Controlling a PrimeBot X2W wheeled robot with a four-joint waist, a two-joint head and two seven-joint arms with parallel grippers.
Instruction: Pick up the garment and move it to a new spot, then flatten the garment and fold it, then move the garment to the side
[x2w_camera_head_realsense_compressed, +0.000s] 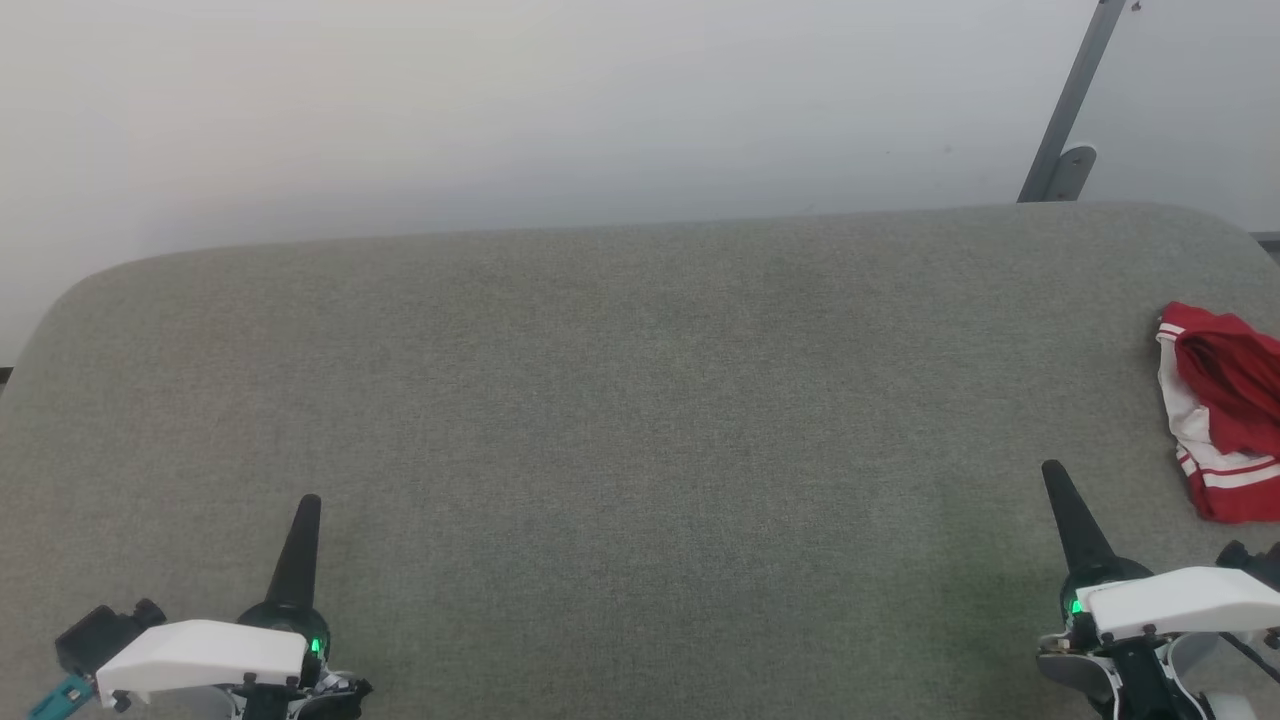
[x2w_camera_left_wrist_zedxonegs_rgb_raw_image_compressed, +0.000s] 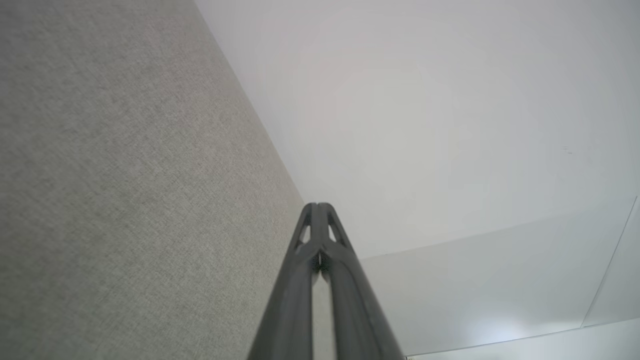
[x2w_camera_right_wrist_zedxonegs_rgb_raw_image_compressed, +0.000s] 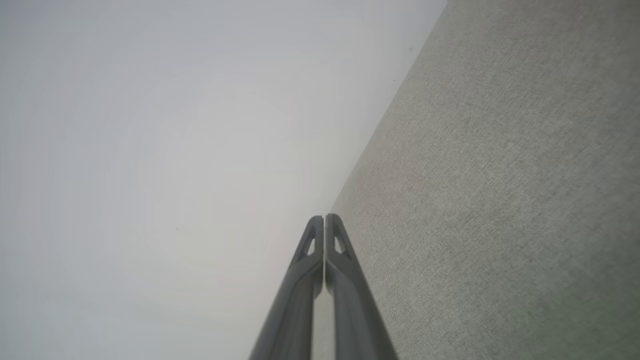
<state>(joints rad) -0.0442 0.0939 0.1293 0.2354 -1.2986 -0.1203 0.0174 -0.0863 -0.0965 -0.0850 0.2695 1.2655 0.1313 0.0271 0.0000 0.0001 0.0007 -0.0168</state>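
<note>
Grey cloth covers a wide table (x2w_camera_head_realsense_compressed: 640, 400) that spans the head view, its far edge running across the upper third with rounded corners at upper left and upper right. Most of the surface lies bare, giving broad open room between the two arms. Beyond the far edge stands a pale wall (x2w_camera_head_realsense_compressed: 500, 100); a grey metal bar (x2w_camera_head_realsense_compressed: 1075, 100) slants down to the table's upper right corner.

The garment (x2w_camera_head_realsense_compressed: 1225, 410) lies crumpled at the right edge of the frame, cut off by it: red cloth with a white sleeve and red-and-white striped trim. Its front is folded out of sight, so no lettering can be read.

The left gripper (x2w_camera_head_realsense_compressed: 308, 508) rises at lower left, well apart from the garment. The right gripper (x2w_camera_head_realsense_compressed: 1054, 474) rises at lower right, near the garment but not touching it. Each shows a small green light at its base.

The wrist views add detail: the left gripper (x2w_camera_left_wrist_zedxonegs_rgb_raw_image_compressed: 318, 206) and right gripper (x2w_camera_right_wrist_zedxonegs_rgb_raw_image_compressed: 324, 218) each have both fingers pressed together tip to tip, pinching nothing, with grey cloth on one side and wall on the other.
</note>
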